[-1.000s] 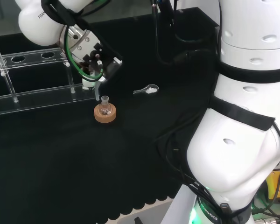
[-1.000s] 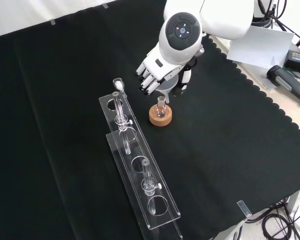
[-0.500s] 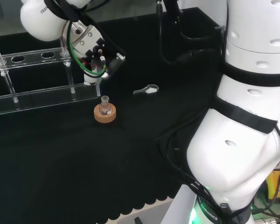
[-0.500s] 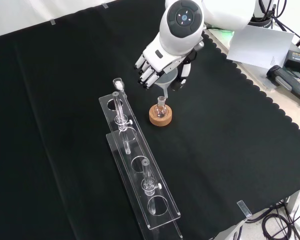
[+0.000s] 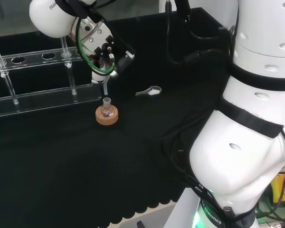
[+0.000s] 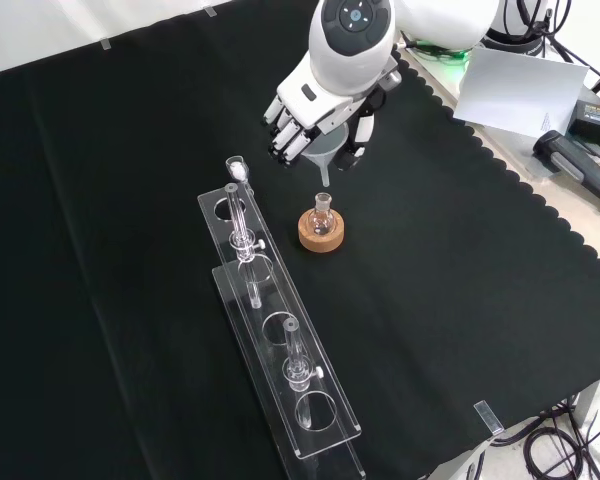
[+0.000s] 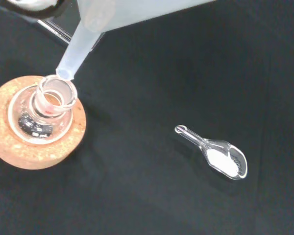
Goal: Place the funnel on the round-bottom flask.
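Rack (image 6: 280,350) beside flask (image 6: 322,221)

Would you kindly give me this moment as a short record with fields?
hand: curled round the funnel, above the flask
funnel: stem tip just over the neck, not seated
round-bottom flask: upright on a cork ring
scoop: lying on the cloth, white powder in it
rack: clear, holding tubes
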Robot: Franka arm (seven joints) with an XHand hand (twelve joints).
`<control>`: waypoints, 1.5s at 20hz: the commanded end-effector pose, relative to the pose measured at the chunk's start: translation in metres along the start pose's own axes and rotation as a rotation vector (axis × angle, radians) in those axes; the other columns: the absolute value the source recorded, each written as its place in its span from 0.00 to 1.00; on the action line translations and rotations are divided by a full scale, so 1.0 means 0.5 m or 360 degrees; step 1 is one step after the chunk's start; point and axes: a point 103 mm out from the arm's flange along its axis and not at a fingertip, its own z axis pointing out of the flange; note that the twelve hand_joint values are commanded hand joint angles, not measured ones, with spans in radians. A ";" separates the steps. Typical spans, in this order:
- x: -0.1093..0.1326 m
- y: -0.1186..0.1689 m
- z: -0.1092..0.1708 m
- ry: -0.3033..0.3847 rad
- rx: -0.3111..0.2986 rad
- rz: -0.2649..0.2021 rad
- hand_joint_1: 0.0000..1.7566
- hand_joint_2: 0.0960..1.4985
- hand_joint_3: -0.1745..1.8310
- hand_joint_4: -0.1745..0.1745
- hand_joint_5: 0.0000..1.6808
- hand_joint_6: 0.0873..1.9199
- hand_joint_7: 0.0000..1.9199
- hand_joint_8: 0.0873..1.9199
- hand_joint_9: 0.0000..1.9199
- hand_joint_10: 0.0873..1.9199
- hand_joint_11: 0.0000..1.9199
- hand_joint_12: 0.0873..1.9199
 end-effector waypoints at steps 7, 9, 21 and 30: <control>-0.011 0.010 0.034 0.0020 0.0017 -0.0013 0.52 0.43 0.41 0.34 0.46 0.36 0.34 0.32 0.68 0.04 0.48 0.51; -0.011 0.012 0.038 0.0010 0.0039 0.0003 0.52 0.43 0.41 0.34 0.46 0.36 0.34 0.32 0.68 0.04 0.49 0.51; 0.006 0.028 0.043 0.0017 -0.0001 -0.0017 0.52 0.43 0.41 0.33 0.46 0.36 0.34 0.32 0.69 0.03 0.49 0.51; 0.015 0.033 0.050 0.0024 -0.0014 -0.0038 0.52 0.43 0.41 0.33 0.47 0.37 0.34 0.32 0.69 0.03 0.50 0.50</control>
